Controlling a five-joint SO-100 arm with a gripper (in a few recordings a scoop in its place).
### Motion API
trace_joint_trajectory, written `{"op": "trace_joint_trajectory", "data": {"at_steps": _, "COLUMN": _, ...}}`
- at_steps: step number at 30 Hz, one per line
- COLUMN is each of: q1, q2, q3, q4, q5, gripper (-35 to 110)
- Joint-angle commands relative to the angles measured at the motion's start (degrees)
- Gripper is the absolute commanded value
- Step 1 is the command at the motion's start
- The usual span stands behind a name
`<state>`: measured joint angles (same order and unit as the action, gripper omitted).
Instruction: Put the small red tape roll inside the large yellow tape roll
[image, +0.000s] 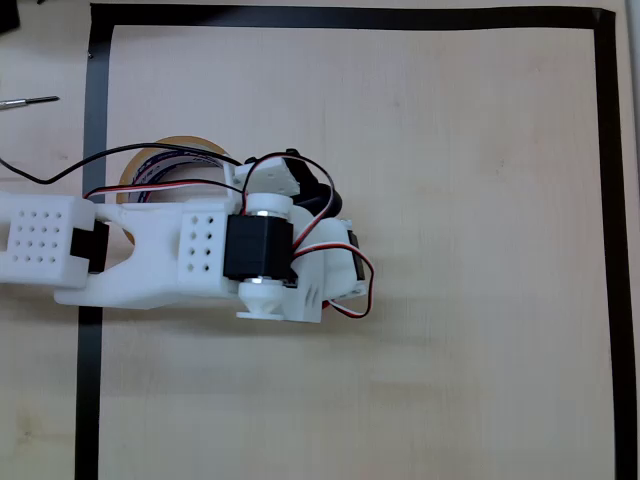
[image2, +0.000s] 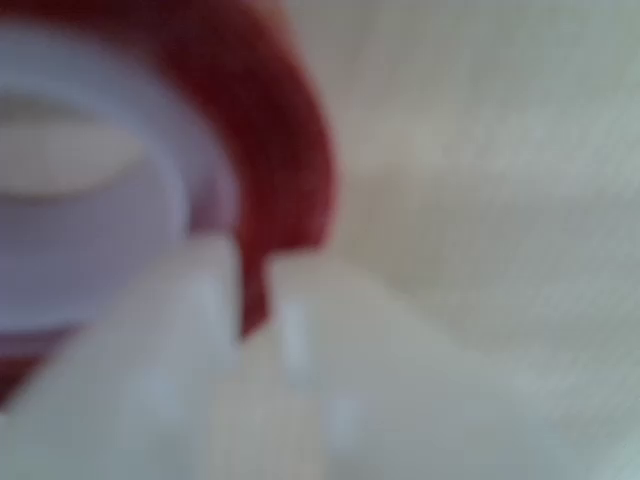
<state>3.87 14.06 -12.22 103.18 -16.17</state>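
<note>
In the wrist view the small red tape roll (image2: 290, 130) is very close and blurred, its white core (image2: 110, 200) at the left. My gripper (image2: 255, 300) is shut, its pale fingertips together in front of the roll's wall. In the overhead view the large yellow tape roll (image: 180, 152) lies flat at the upper left, half covered by my white arm (image: 150, 250). The arm's wrist (image: 300, 250) points down to the right of that roll and hides whatever is below it.
A black tape border (image: 604, 200) frames the pale wood table (image: 450, 150). A thin dark tool (image: 30, 101) lies outside the border at the far left. Black and red wires (image: 330, 195) loop over the wrist.
</note>
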Motion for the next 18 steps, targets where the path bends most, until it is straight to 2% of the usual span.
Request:
{"op": "trace_joint_trajectory", "data": {"at_steps": 1, "q1": 0.18, "q2": 6.15, "q3": -1.41, "q4": 0.44, "q5": 0.09, "gripper": 0}}
{"op": "trace_joint_trajectory", "data": {"at_steps": 2, "q1": 0.26, "q2": 7.91, "q3": -0.44, "q4": 0.44, "q5": 0.09, "gripper": 1}}
{"op": "trace_joint_trajectory", "data": {"at_steps": 4, "q1": 0.18, "q2": 12.39, "q3": 4.57, "q4": 0.44, "q5": 0.09, "gripper": 15}}
{"op": "trace_joint_trajectory", "data": {"at_steps": 8, "q1": 0.09, "q2": 20.04, "q3": 12.74, "q4": 0.44, "q5": 0.18, "gripper": 21}}
{"op": "trace_joint_trajectory", "data": {"at_steps": 18, "q1": -0.97, "q2": 34.45, "q3": 29.88, "q4": 0.44, "q5": 0.53, "gripper": 24}}
